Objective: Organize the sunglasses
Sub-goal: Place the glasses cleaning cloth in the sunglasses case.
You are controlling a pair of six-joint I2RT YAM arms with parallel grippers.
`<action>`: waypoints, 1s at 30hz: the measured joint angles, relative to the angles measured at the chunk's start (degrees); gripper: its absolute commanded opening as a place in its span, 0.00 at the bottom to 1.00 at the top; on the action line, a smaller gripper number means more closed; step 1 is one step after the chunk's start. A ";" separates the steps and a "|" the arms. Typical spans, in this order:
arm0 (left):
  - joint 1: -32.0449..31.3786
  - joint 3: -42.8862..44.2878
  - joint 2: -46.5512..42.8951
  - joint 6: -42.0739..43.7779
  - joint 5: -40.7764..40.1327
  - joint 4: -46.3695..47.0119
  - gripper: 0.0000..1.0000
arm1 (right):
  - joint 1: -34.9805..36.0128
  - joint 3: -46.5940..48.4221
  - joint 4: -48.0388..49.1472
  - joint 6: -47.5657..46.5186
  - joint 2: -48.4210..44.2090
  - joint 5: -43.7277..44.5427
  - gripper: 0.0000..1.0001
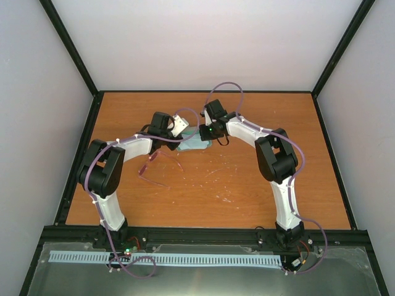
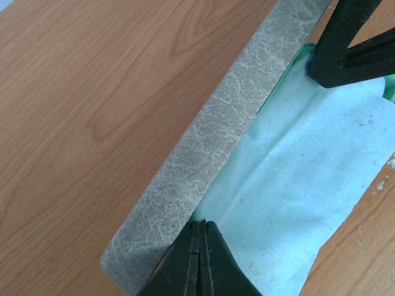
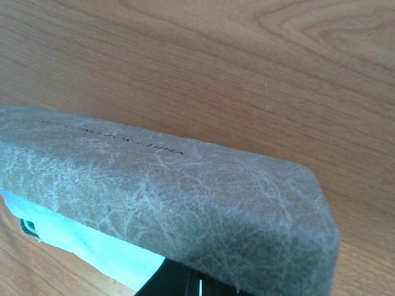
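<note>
The pink-framed sunglasses (image 1: 157, 168) lie open on the table, just near of my left forearm and apart from both grippers. The grey case (image 2: 210, 148) sits between the grippers, a strip of its teal lining showing. The light blue cloth (image 2: 308, 172) lies spread beside and against the case. My left gripper (image 2: 201, 225) is shut, at the cloth's left end by the case wall. My right gripper (image 3: 199, 285) sits under the case's grey side (image 3: 185, 191), closed at the cloth's far end (image 3: 80, 240). Its fingers (image 2: 345, 43) show in the left wrist view.
The wooden table (image 1: 247, 179) is bordered by a black frame and white walls. Both arms (image 1: 274, 154) bend inward and meet near the table's far middle, above the cloth (image 1: 196, 145). White scuff marks dot the table's centre.
</note>
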 measured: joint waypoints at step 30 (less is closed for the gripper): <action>0.02 -0.31 0.11 -1.03 0.59 0.07 0.25 | 0.00 -0.52 2.95 2.54 0.00 2.78 0.37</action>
